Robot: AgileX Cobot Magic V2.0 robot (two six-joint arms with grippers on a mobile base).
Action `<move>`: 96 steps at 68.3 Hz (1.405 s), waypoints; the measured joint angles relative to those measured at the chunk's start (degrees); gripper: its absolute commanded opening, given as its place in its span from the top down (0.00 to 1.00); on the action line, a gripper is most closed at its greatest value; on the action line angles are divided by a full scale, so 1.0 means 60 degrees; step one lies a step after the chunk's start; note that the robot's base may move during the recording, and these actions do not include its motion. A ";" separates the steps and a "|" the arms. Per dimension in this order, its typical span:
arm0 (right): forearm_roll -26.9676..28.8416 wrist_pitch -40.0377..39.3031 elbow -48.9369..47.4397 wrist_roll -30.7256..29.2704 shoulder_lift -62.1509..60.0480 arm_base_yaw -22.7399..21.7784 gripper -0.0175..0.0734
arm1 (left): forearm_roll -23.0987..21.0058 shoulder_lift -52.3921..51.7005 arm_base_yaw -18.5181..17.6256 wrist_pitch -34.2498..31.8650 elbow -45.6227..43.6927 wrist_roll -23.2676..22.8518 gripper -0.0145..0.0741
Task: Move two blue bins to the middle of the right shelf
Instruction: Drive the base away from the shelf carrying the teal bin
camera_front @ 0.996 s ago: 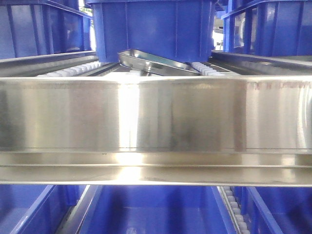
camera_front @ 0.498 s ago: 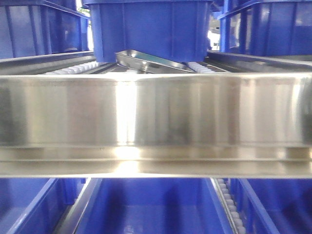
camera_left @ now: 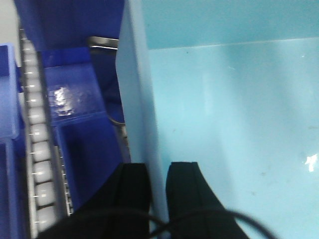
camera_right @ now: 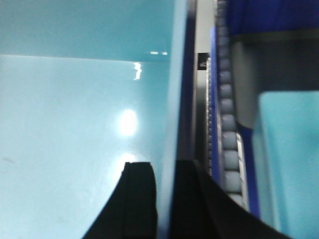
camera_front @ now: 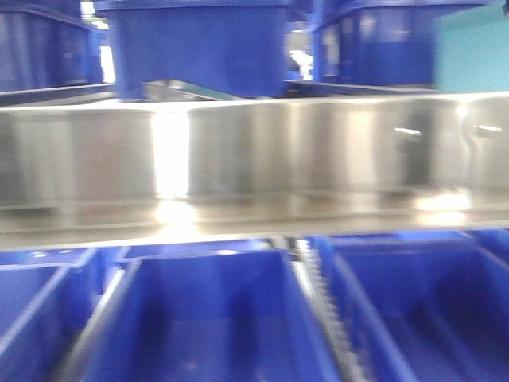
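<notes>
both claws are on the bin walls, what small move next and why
Probably raise the bin a touch, level, both arms together: the left claw pinches one wall, the right claw the opposite one, and the front view shows its corner right at the top edge of the steel rail.

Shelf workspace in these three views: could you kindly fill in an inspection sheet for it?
Surface: stainless steel shelf beam, shiny; white roller track alongside.
Job's things: pale blue plastic bin, gripped at its walls; second pale blue bin beyond the rollers.
Clutter: shallow steel tray on the upper level, blurred.
Grippers: left pincer and right pincer each straddle a bin wall, closed on it.
Cables: thin dark cable across the left pincer's base.
Surroundings: dark blue plastic crates above and below the beam.
</notes>
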 measured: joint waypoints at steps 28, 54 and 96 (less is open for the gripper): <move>0.0000 0.0000 0.0000 0.0000 0.0000 0.0000 0.98 | 0.0000 0.0000 0.0000 0.0000 0.0000 0.0000 0.96; 0.0000 0.0000 0.0000 0.0000 0.0000 0.0000 0.98 | -0.0015 0.0000 0.0000 -0.0017 0.0000 0.0000 0.96; 0.0000 0.0000 0.0000 0.0000 0.0000 0.0000 0.98 | -0.0015 0.0000 0.0000 -0.0037 0.0000 0.0000 0.96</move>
